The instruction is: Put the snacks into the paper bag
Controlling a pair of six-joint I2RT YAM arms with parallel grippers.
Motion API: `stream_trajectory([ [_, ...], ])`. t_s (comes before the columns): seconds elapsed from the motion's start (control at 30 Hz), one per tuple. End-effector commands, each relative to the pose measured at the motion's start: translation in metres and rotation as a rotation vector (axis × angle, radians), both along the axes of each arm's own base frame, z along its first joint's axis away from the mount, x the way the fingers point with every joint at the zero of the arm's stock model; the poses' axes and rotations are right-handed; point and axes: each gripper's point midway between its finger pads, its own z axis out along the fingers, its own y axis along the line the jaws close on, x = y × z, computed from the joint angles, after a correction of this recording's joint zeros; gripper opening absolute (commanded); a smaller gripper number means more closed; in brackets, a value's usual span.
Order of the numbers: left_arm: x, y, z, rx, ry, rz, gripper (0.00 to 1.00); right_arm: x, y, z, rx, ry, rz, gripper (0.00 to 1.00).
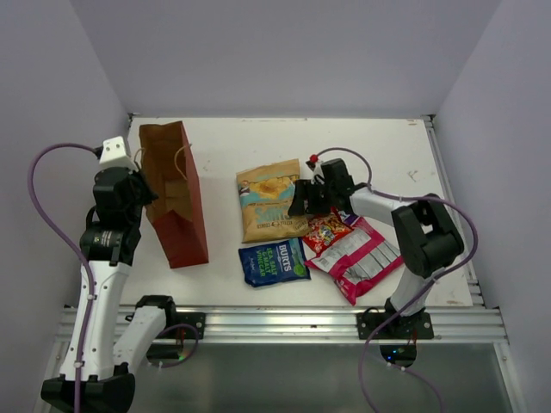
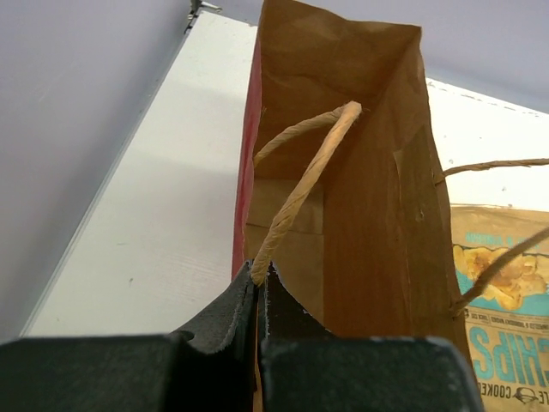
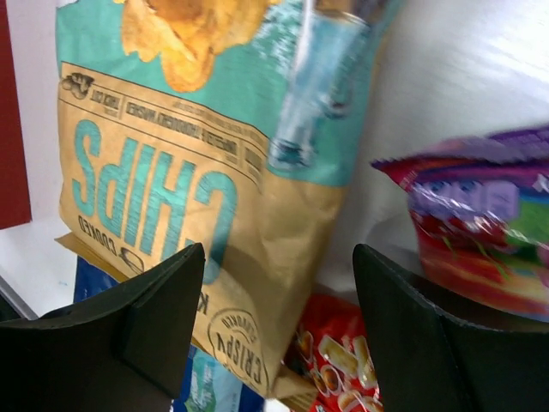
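The paper bag [image 1: 176,198] stands upright at the left, red-brown outside, its kraft inside [image 2: 369,215] open toward my left gripper [image 1: 142,191]. That gripper [image 2: 260,273] is shut on the bag's near string handle [image 2: 296,193] and rim. The tan chips bag [image 1: 271,200] lies mid-table, with the dark blue packet [image 1: 274,261] below it. The red colourful packet [image 1: 325,231], the pink-and-silver packet [image 1: 360,258] and a bit of the purple packet [image 1: 349,218] lie to the right. My right gripper [image 1: 303,198] is open over the chips bag's right edge [image 3: 249,215].
A raised rail [image 1: 452,189] borders the table on the right, walls stand on the left and back. The metal base rail [image 1: 275,323] runs along the near edge.
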Motion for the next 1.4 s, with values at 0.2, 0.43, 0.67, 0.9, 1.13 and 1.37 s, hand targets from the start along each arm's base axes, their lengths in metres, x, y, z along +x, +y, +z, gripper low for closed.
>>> stream_trajectory([
  [0.2, 0.006, -0.017, 0.036, 0.002, -0.118, -0.102, 0.0, 0.024, 0.035, 0.009, 0.07, -0.046, 0.038, 0.0],
  [0.43, 0.006, -0.019, 0.033, 0.004, -0.116, -0.107, 0.0, 0.039, 0.039, 0.11, 0.011, -0.247, 0.032, 0.0],
  [0.67, 0.006, -0.025, 0.033, -0.001, -0.122, -0.139, 0.0, 0.048, 0.058, 0.247, 0.039, -0.481, 0.008, 0.0],
  [0.9, 0.006, -0.03, 0.031, -0.006, -0.125, -0.165, 0.0, 0.036, 0.089, 0.363, 0.118, -0.698, 0.001, 0.0],
  [1.13, 0.004, -0.032, 0.03, -0.006, -0.127, -0.174, 0.0, 0.017, 0.136, 0.453, 0.182, -0.891, 0.038, 0.0],
  [1.37, 0.002, -0.034, 0.031, -0.007, -0.135, -0.183, 0.0, -0.011, 0.175, 0.485, 0.309, -0.957, 0.098, 0.0],
])
